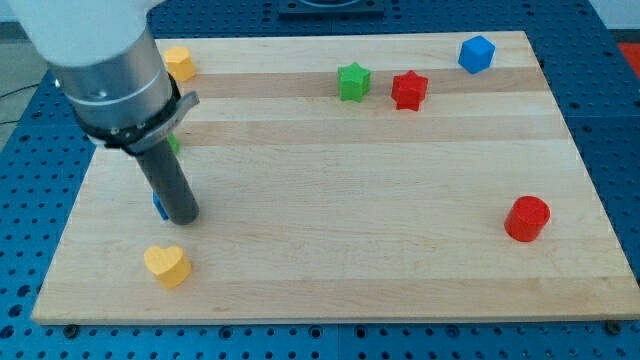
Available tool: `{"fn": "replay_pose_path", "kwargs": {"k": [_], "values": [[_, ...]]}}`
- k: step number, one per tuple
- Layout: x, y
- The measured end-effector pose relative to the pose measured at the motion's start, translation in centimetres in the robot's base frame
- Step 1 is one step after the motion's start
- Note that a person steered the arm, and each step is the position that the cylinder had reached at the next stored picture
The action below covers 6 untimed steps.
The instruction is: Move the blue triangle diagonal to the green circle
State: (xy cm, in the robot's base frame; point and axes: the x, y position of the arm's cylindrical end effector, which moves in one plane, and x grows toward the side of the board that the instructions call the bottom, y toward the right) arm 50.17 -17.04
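My tip rests on the wooden board at the view's left. Only a blue sliver shows at the rod's left edge, just beside the tip. It looks like the blue triangle, and its shape is hidden by the rod. A green sliver shows higher up behind the arm's body. It looks like the green circle, mostly hidden. The blue sliver lies below the green one and a little to its left.
A yellow heart lies just below the tip. A yellow hexagon sits at the top left. A green star and a red star sit at top centre. A blue cube is at the top right and a red cylinder at the right.
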Motion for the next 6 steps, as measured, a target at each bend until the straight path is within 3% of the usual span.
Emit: {"fn": "replay_pose_path", "kwargs": {"k": [2, 3, 4, 5, 6], "values": [[-0.2, -12.2], [-3.9, -12.7], [-3.9, -6.5], [-1.4, -0.5], [-1.9, -0.1]]}}
